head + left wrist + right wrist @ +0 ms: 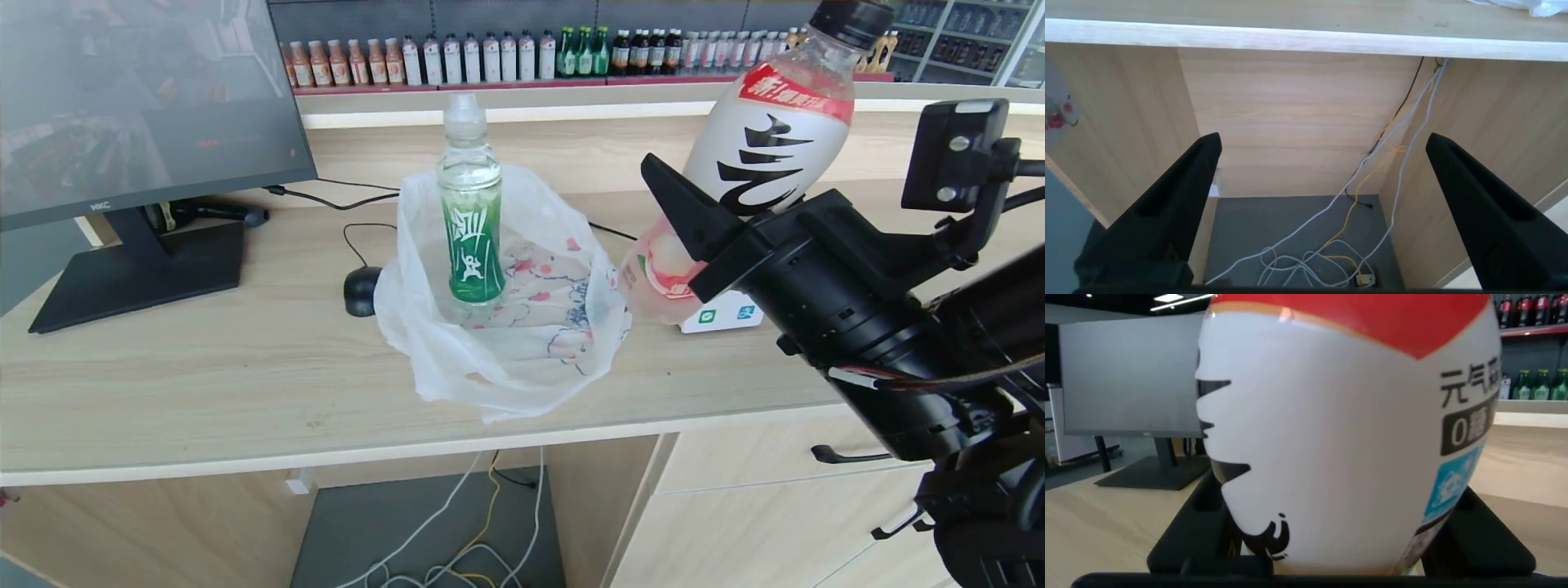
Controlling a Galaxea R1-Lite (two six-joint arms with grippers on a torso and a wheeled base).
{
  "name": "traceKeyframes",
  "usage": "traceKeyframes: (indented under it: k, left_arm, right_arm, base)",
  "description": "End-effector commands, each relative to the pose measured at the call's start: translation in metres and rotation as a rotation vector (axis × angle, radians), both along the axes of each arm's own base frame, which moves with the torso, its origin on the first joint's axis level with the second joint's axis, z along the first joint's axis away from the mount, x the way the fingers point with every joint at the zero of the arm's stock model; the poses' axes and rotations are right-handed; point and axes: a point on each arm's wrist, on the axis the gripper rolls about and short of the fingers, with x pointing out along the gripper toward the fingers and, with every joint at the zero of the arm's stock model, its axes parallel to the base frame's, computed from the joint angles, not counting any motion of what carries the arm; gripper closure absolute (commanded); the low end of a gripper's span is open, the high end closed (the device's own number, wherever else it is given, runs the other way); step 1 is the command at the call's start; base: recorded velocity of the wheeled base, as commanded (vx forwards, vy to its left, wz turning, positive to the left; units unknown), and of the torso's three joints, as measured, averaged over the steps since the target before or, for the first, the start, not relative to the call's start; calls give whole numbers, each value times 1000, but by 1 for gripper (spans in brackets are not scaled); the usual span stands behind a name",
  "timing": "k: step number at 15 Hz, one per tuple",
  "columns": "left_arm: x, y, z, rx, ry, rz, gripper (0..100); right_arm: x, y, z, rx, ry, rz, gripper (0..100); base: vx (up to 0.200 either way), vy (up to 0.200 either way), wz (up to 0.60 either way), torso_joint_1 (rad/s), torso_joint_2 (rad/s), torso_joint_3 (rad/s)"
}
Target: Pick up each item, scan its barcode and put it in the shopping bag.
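Clamped in the right pincer [682, 233] close to the lens, a peach drink bottle [767, 139] hangs tilted over the right end of the desk [204, 376], black cap up and away, base low. The pincer grips it across the lower body, one black finger lying over the label. The bottle is being carried towards the shopping bag; the bottle's base sits just above a small white box [722, 314] on the desk, which may be the scanner.

At far left stands a dark monitor [147, 98] on its stand. A black mouse [360, 291] lies just left of the shopping bag [563, 327], a thin white plastic one with red print, slumped open mid-desk. A green-labelled bottle [471, 220] stands upright inside it, apparently one item already packed. The bag's mouth gapes towards the held bottle, leaving a short path from box to bag.

The left pincer [1323, 204] hangs below the desk edge, fingers wide apart and holding nothing, facing the cables [1315, 261] in the alcove beneath; it looks parked out of the way.

The held bottle is milky white with a red band at the shoulder, bold black brushwork and a pink peach picture near its base. Stocked drink shelves [490, 57] line the far wall.
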Motion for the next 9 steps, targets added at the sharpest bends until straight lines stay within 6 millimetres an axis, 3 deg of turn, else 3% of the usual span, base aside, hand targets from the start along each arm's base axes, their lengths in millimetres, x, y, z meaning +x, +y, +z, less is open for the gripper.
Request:
traceKeyframes:
  k: [1, 2, 9]
  left_arm:
    - [0, 0, 0, 0, -1, 1, 0]
    - [0, 0, 0, 0, -1, 1, 0]
    - [0, 0, 0, 2, -1, -1, 0]
  right_arm:
    - [-6, -4, 2, 3, -3, 0, 100]
    - [-5, -5, 3, 6, -6, -5, 100]
    - [8, 7, 5, 2, -32, -18, 100]
  base:
    - [0, 200, 0, -2, -2, -2]
    - [0, 200, 0, 2, 7, 7]
    - [0, 0, 0, 0, 0, 0]
